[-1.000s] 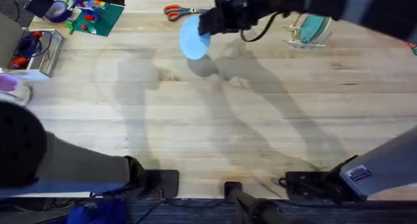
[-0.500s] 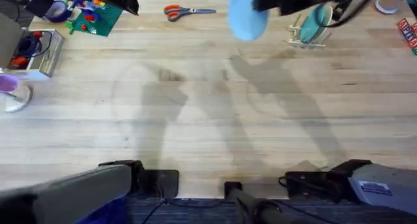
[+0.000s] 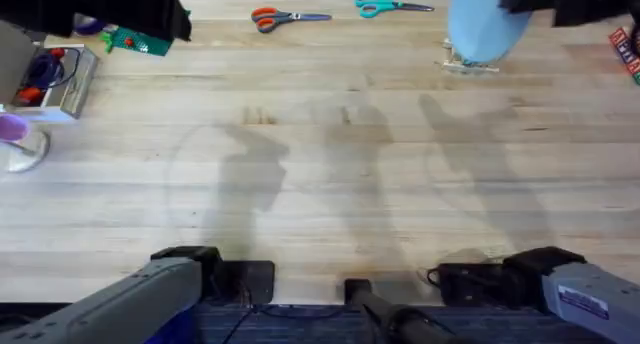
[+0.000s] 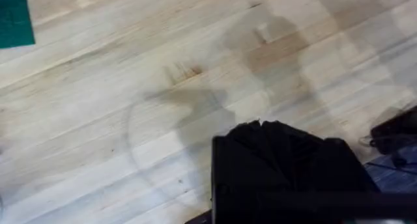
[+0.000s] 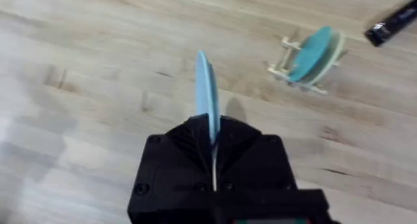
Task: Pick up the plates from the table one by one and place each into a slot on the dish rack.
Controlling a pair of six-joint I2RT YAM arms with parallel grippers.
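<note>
Clamped on the rim of a light blue plate [image 5: 204, 87], my right gripper [image 5: 213, 129] has its black fingers pressed tight against both faces of the disc. From my right wrist the plate stands edge-on, a thin blue sliver rising straight up out of my grip. From overhead that same plate [image 3: 487, 22] shows as a broad blue oval lifted off the table [image 3: 330, 184], hanging at the far right part of the tabletop, with my dark right arm blurred at the top edge beside it.

Beyond the held plate, my right wrist camera sees the dish rack [image 5: 296, 74] standing on the planks a little way off. It already carries two plates on edge between its pegs: a teal-blue one [image 5: 311, 53] in front and a pale cream one [image 5: 333, 49] just behind it, the two nearly touching. From overhead the rack's wooden base [image 3: 470, 66] peeks out just below the plate I am carrying, which covers most of it.

My left gripper [image 4: 260, 129] hangs above bare wood, and its black fingertips meet in a point with no gap that I can make out and nothing between them. A green mat [image 4: 14, 19] sits at the corner of that view.

Along the far edge of the table lie orange-handled scissors [image 3: 272, 18] and teal-handled scissors [image 3: 378, 3], well apart from the rack.
</note>
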